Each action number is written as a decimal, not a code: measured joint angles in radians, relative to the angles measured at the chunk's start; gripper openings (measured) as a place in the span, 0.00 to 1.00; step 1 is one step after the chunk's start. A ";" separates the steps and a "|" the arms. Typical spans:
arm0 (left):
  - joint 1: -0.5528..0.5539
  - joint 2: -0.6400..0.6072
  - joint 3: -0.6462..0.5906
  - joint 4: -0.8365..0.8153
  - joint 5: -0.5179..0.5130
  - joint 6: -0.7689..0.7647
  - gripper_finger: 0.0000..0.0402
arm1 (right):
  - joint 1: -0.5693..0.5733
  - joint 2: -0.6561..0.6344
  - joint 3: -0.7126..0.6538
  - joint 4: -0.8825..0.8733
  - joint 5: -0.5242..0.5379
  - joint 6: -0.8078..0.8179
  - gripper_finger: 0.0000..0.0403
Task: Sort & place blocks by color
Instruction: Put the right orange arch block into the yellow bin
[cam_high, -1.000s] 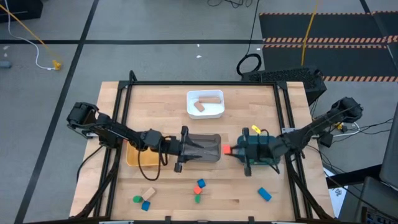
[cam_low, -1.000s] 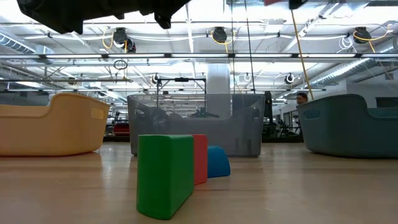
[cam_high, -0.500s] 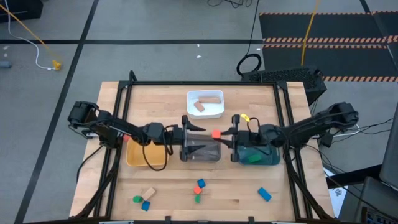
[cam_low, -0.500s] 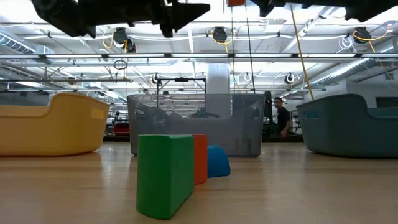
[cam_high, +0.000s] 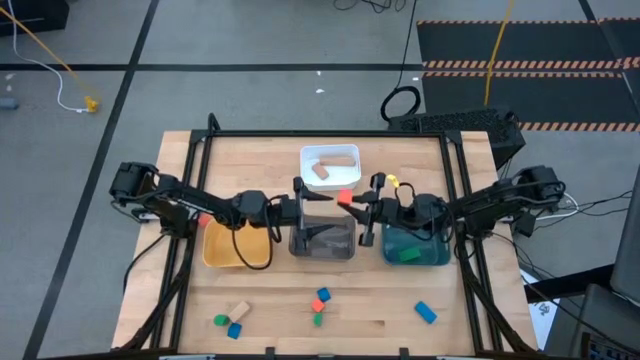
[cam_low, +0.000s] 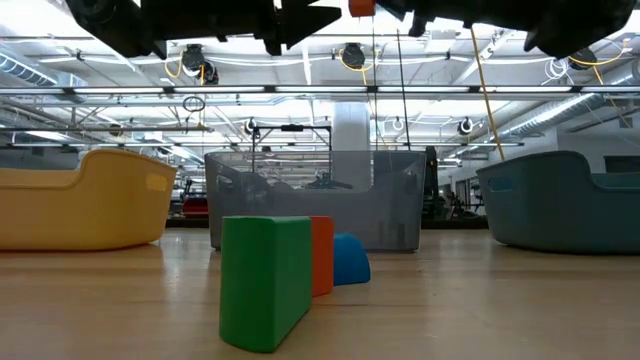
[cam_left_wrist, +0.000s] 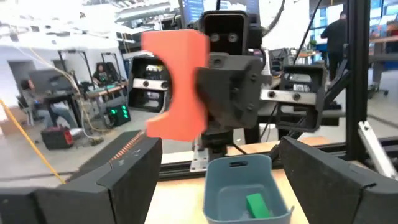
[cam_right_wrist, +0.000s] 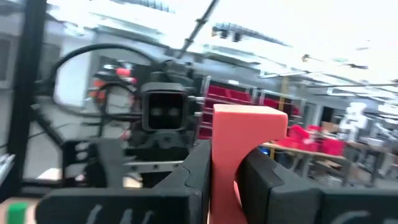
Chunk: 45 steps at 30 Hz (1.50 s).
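The right claw (cam_high: 358, 203) is clamped shut on a red-orange block (cam_high: 345, 197), a chunky piece with a curved notch cut into one side, held in the air over the far edge of the grey bin (cam_high: 322, 243). Facing it across that bin, the left claw (cam_high: 303, 203) stands spread wide with nothing between its fingers (cam_left_wrist: 127, 180); the block hangs just off their tips, not touching them.

Under the right claw's arm sits the teal bin (cam_high: 415, 251) with a green block (cam_high: 403, 255) lying in it. The yellow bin (cam_high: 233, 250) is beside the grey one, below the left arm. Farther back, the white tray (cam_high: 330, 168) holds two tan wooden blocks (cam_high: 320, 170). Near the front edge of the wooden table (cam_high: 280, 150) lie loose blocks: a green, tan and blue cluster (cam_high: 231, 318), a blue, red and green cluster (cam_high: 319, 305), and a lone blue block (cam_high: 425, 312).
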 joint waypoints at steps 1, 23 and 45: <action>0.003 0.000 0.000 0.000 0.000 0.017 0.81 | 0.000 0.000 0.000 0.007 0.002 0.005 0.11; 0.031 0.015 0.130 -0.168 -0.045 -0.102 0.81 | -0.012 0.000 0.001 0.015 -0.004 0.139 0.11; 0.043 0.015 0.144 -0.202 -0.015 -0.105 0.39 | -0.012 0.000 0.001 -0.014 -0.033 0.200 0.11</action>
